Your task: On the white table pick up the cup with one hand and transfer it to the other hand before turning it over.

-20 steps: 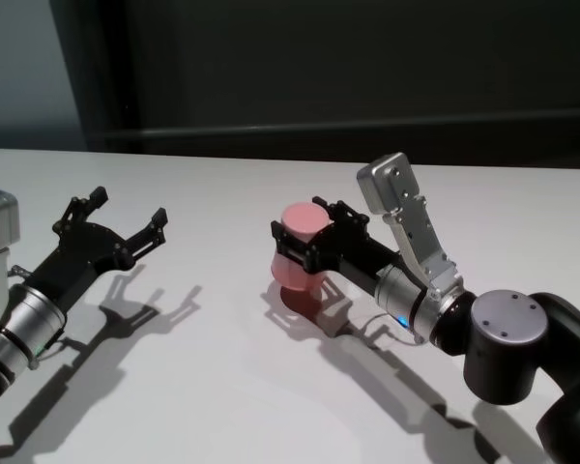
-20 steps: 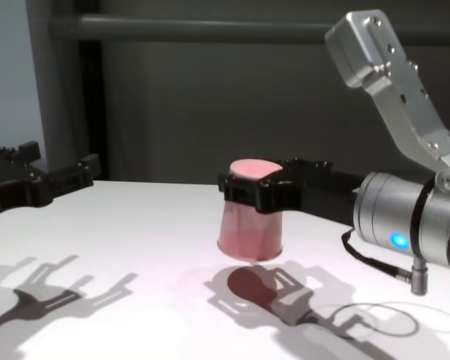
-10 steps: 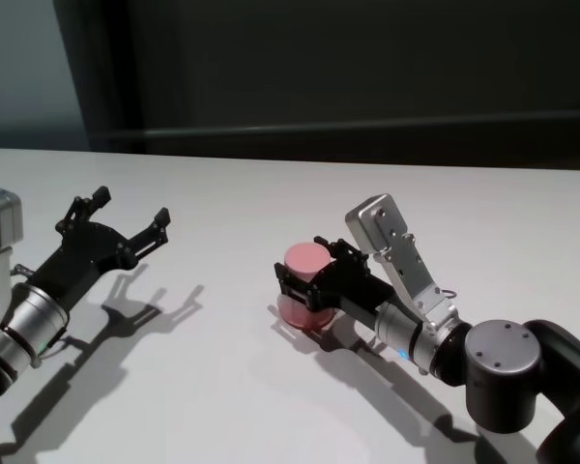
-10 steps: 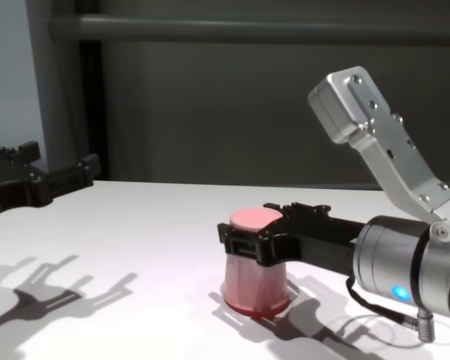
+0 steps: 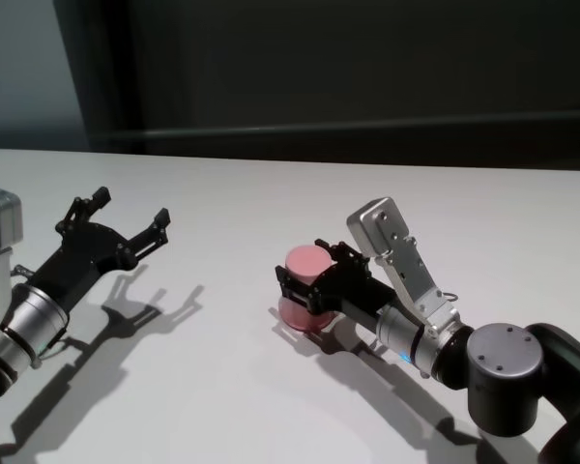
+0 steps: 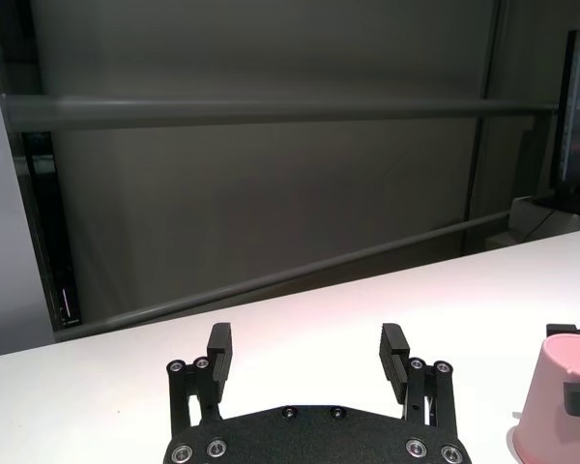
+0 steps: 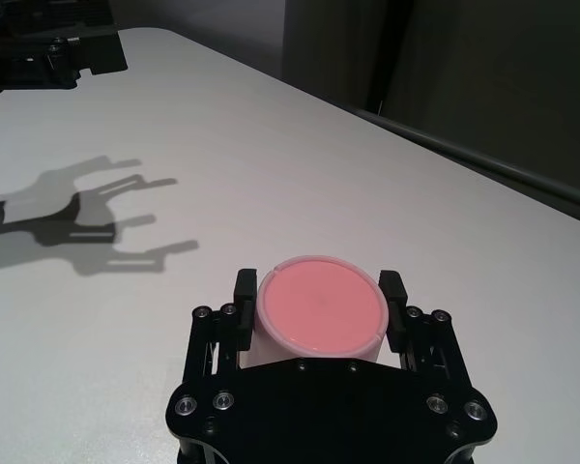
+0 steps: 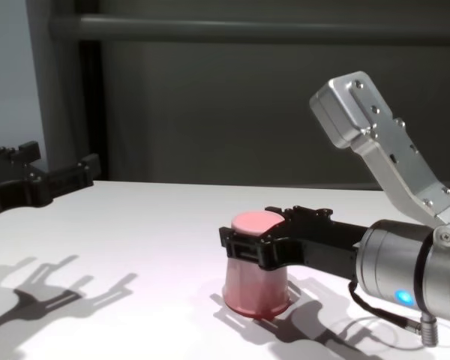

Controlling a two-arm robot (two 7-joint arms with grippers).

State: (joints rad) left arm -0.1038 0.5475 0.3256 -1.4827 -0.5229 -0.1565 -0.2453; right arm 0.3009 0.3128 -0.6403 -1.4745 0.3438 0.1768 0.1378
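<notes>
The salmon-pink cup stands upside down on the white table, flat base up. My right gripper, on the arm with the blue light, is shut on the cup, one finger on each side near the base. In the right wrist view the cup sits between the gripper's fingers. In the chest view the cup's rim rests on the table. My left gripper is open and empty, held above the table at the far left. The left wrist view shows the cup off to one side.
The table's far edge runs in front of a dark wall with a horizontal rail. The right arm's silver wrist camera housing sticks up behind the cup. A thin cable's shadow loops on the table by the right forearm.
My right gripper has lowered the upside-down cup from just above the table onto the tabletop and moved slightly nearer. The left arm has not moved.
</notes>
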